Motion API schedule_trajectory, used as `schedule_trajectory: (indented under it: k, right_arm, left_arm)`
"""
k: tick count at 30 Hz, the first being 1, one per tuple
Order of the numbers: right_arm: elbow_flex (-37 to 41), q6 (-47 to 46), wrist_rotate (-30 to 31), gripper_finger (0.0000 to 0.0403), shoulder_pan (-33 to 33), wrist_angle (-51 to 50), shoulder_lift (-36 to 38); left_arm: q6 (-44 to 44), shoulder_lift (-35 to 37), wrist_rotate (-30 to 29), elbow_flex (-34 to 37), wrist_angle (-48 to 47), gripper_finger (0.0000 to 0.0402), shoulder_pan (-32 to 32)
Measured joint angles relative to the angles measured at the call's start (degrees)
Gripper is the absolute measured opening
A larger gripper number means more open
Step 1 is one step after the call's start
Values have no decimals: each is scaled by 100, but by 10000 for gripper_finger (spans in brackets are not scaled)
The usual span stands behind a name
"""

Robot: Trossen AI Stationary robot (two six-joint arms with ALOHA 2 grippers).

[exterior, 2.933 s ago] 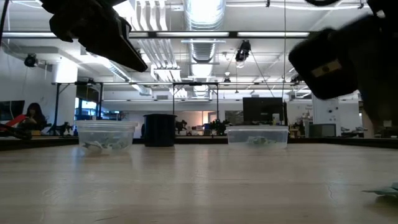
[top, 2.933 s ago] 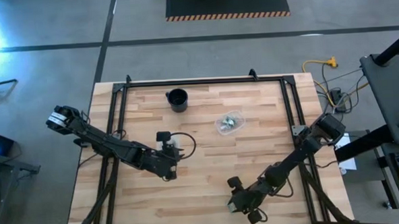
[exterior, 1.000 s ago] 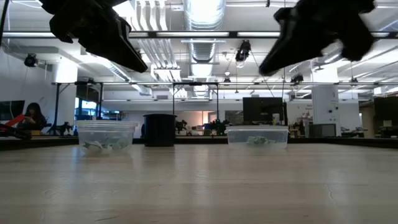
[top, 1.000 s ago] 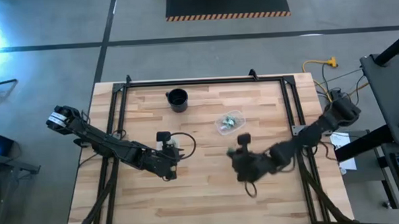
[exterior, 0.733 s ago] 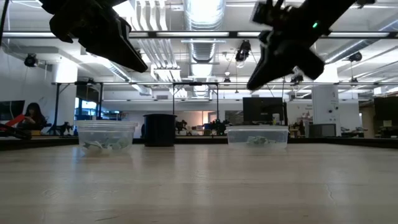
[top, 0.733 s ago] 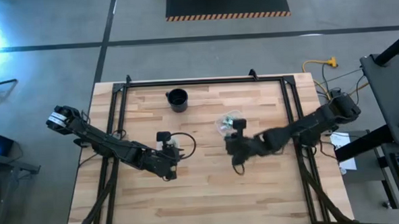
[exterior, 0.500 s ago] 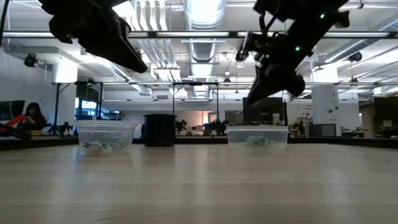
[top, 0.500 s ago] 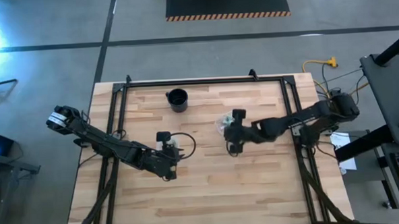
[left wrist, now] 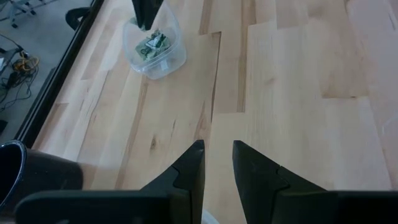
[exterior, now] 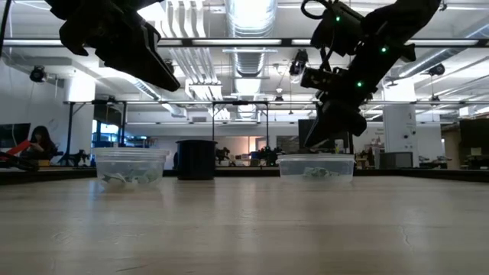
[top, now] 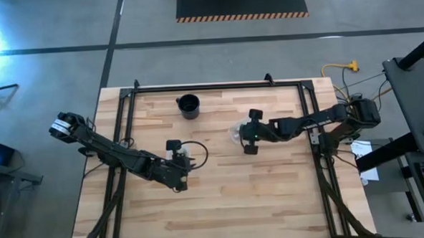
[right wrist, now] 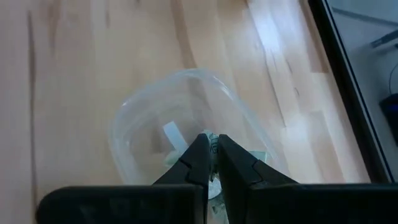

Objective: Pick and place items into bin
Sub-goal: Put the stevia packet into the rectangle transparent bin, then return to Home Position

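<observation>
Items (right wrist: 186,146), pale green and silvery, lie inside a clear cup (right wrist: 149,118) on the wooden surface (top: 222,197). Right end effector (right wrist: 212,149) hangs directly over that cup's opening, its fingers nearly together with only a thin gap; whether anything sits between them cannot be told. Left end effector (left wrist: 217,163) hovers above a second clear cup (exterior: 130,166), fingers slightly apart. Near the far edge stands a black cup (top: 188,106).
</observation>
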State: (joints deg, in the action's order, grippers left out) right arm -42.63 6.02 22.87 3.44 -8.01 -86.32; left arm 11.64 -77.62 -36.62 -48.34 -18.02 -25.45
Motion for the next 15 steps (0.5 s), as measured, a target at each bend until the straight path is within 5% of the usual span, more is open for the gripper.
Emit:
schedule_trajectory:
  k: [5, 15]
  right_arm:
    - [66, -181, -1, 25, 185, 103, 0]
    - [98, -71, 2, 116, 251, 156, 0]
  left_arm:
    - [0, 0, 0, 0, 1, 66, 0]
    - [-3, 0, -1, 30, 8, 66, 0]
